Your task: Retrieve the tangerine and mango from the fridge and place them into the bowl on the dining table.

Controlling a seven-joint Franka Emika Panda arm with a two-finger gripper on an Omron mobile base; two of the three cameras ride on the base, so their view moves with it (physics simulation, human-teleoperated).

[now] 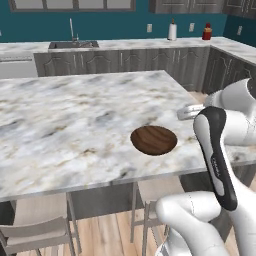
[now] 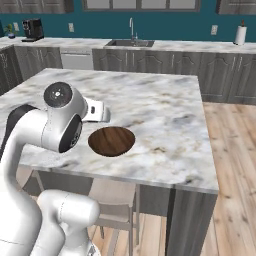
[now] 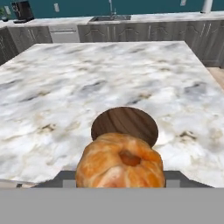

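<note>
Tangerine [image 3: 120, 161] held in gripper [image 3: 120, 181] | bowl [image 3: 124, 124] just beyond on dining table [image 3: 52, 87]

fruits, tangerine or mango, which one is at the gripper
The tangerine: plain orange and round, close before the hand camera, in front of the bowl. No red-yellow mango here.

Wood-grain bowl [image 1: 153, 140], veined marble table [image 1: 75, 120]

The tangerine [image 3: 120, 161] hides the hand's fingertips and the bowl's [image 3: 124, 123] near rim.
</note>
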